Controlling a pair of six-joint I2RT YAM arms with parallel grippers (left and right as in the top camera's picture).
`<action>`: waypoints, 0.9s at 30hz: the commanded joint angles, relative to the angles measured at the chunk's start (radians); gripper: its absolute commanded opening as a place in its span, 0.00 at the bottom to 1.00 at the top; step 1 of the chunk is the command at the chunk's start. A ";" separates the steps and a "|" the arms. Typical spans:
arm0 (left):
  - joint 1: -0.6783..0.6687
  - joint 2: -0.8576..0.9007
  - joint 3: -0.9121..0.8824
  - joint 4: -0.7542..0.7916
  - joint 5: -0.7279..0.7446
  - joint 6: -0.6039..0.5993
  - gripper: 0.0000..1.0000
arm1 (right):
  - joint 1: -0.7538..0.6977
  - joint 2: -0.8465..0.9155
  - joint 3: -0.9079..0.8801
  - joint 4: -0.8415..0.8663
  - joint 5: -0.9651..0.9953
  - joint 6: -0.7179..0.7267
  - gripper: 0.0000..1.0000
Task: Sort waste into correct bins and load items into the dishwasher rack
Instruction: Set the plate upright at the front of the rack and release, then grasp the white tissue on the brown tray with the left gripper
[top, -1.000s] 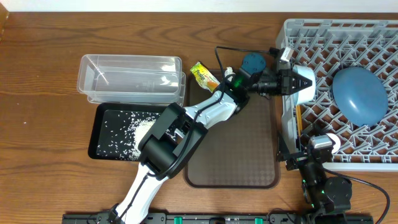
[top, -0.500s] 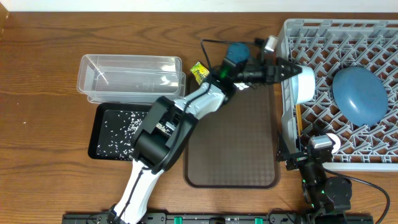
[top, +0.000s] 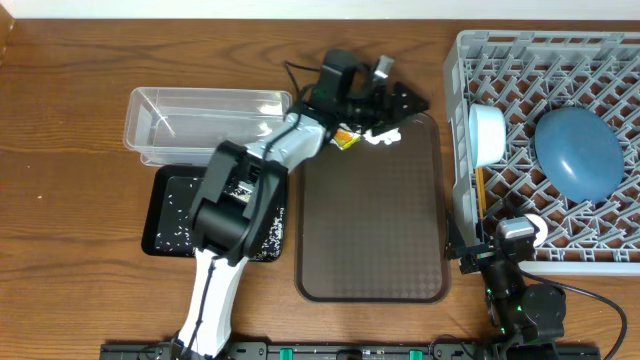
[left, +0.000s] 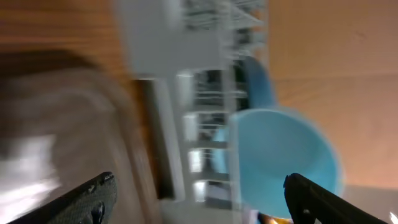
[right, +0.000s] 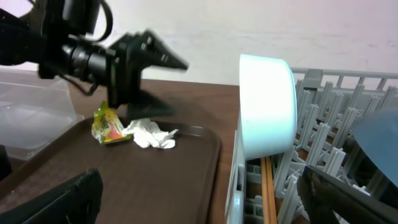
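Hovering near crumpled white tissue (top: 381, 137) at far edge of brown serving tray (top: 370, 230); left fingers (left: 93, 196) apart, empty. Tissue touches yellow-green snack wrapper (top: 345, 138), so drop vert. & pinch tissue only. Right fingers (right: 62, 199) apart, idle.

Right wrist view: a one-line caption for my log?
Left gripper open above a yellow-green snack wrapper and crumpled white tissue on the brown tray; pale bowl on edge in grey plastic rack.

1 brown tray (top: 370, 230) with rounded corners and a raised rim lies flat near the middle of a wooden table (top: 60, 200), its long sides running front to back. A white wall (right: 249, 25) stands behind the table.
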 joint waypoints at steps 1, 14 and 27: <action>0.024 -0.040 0.017 -0.089 -0.069 0.187 0.88 | -0.003 -0.004 -0.005 0.000 0.006 0.002 0.99; -0.031 -0.194 0.035 -0.717 -0.861 0.685 0.88 | -0.003 -0.004 -0.005 0.000 0.006 0.002 0.99; -0.093 -0.146 0.027 -0.614 -0.969 0.907 0.83 | -0.003 -0.004 -0.005 0.000 0.006 0.002 0.99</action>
